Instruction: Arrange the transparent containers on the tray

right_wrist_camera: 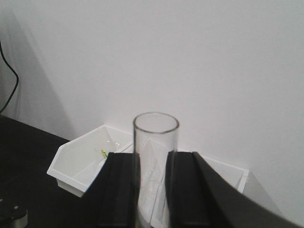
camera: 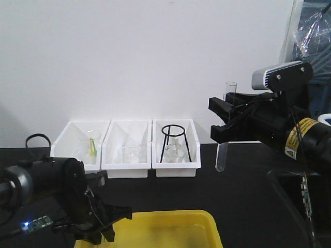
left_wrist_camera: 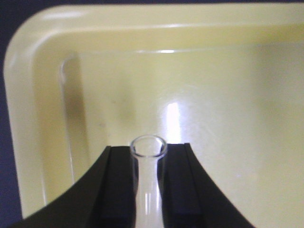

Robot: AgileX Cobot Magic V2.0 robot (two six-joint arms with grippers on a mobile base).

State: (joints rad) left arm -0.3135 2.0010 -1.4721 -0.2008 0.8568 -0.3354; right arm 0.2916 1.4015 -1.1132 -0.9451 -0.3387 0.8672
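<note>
Closest to me, the left hand (camera: 115, 225) hangs over the left part of the yellow tray (left_wrist_camera: 28, 95), closed tight on one test tube (left_wrist_camera: 148, 190). Its long axis runs across the fingers, open rim pointing out over the tray floor. Up behind the tray's far right corner, above the bench (camera: 243, 175), my right hand (camera: 223, 121) pinches the other test tube (camera: 221, 155) upright, rim up, round bottom down. Three white bins (camera: 126, 150) line up behind the tray, with a black ring stand (camera: 175, 142) in the rightmost.

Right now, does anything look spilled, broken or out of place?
Nothing stands out. The right gripper holds one tube upright, the left gripper holds the other tube over the tray. No spills or cracks show.
</note>
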